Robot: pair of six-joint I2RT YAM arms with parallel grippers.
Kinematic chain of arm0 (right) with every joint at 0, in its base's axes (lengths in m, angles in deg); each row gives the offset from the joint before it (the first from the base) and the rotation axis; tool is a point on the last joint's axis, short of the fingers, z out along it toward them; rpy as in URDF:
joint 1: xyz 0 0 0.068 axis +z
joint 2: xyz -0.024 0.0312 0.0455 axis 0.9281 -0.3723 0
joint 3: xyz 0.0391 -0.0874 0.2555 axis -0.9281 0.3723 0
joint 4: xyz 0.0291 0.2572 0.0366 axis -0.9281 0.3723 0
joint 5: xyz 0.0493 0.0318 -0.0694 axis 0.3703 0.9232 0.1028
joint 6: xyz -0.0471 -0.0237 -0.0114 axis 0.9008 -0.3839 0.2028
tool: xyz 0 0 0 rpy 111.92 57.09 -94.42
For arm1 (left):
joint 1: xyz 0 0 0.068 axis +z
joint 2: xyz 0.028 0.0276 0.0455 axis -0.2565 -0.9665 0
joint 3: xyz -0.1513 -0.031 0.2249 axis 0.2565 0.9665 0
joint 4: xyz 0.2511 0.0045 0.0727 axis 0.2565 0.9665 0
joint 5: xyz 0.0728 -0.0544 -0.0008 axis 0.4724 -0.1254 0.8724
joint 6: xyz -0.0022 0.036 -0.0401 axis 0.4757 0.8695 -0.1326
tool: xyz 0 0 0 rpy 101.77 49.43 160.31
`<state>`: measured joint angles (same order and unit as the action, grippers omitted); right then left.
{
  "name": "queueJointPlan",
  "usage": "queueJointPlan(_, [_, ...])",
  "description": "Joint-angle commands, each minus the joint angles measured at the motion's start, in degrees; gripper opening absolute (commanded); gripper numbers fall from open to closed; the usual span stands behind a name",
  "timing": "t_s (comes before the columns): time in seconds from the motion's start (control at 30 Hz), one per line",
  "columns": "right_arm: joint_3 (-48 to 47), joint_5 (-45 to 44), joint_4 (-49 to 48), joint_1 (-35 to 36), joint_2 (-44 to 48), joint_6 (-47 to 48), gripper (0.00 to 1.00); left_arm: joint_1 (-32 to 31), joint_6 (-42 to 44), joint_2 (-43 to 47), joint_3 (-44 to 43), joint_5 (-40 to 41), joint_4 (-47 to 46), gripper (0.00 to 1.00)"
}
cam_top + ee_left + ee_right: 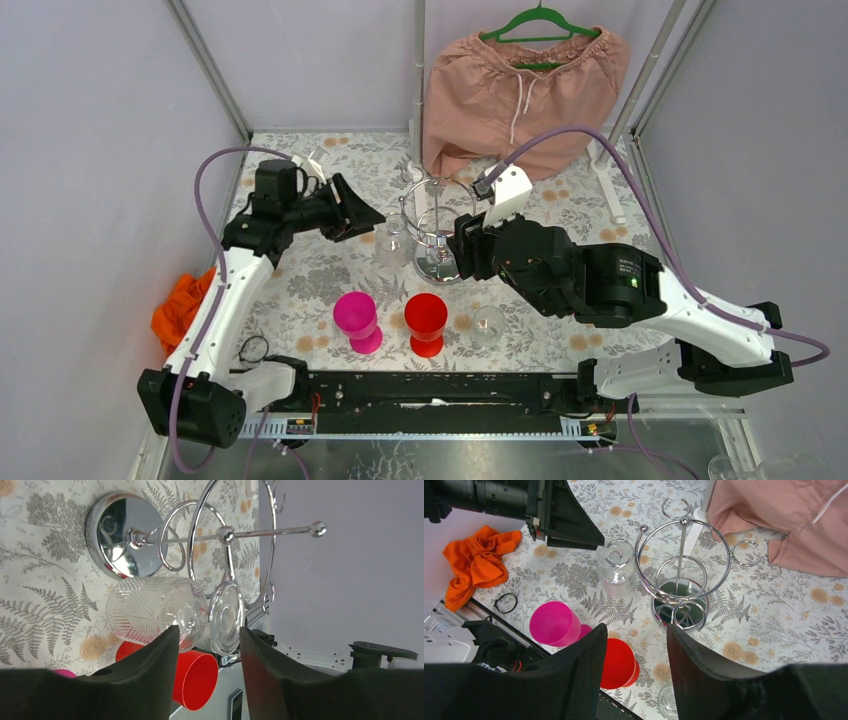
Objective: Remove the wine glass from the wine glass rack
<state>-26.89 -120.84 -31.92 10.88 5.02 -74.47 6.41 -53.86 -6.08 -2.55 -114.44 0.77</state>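
The chrome wine glass rack (pixel 436 236) stands mid-table on its round mirror base (pixel 117 535), and it also shows in the right wrist view (pixel 681 575). A clear ribbed wine glass (pixel 150 610) hangs upside down by its foot (pixel 226 617) from a wire ring on the rack's left side (pixel 393 240). My left gripper (pixel 368 214) is open and level with the glass. Its stem and foot lie just beyond the fingertips (pixel 172 630), untouched. My right gripper (pixel 462 248) is open and empty, close to the rack's right side, above the base.
A pink cup (pixel 357 320), a red cup (pixel 426 322) and a second clear glass (pixel 487 325) stand near the front. Pink shorts (pixel 520 85) hang on a green hanger by a white pole at the back. An orange cloth (pixel 180 310) and a black ring (pixel 505 602) lie at the left.
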Motion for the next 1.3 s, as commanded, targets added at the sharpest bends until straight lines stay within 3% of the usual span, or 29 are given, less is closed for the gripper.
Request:
queueJointPlan(0.0, [0.1,-2.5,-2.7,0.2,0.4,-0.3,0.55,-2.6,-1.1,0.2,2.1,3.4,-3.8,0.54])
queueJointPlan(0.3, [0.4,-2.6,-3.4,0.2,0.0,0.0,0.54,-5.0,-2.9,1.1,3.3,3.8,-5.4,0.53])
queueJointPlan(0.67, [1.7,-2.9,-4.3,0.2,0.2,0.2,0.52,-6.3,-4.3,2.0,2.1,4.0,-5.4,0.38])
queueJointPlan(1.27, [4.0,-3.2,-5.8,0.2,2.0,0.9,0.47,-6.7,-10.3,3.0,5.1,4.2,-10.0,0.27])
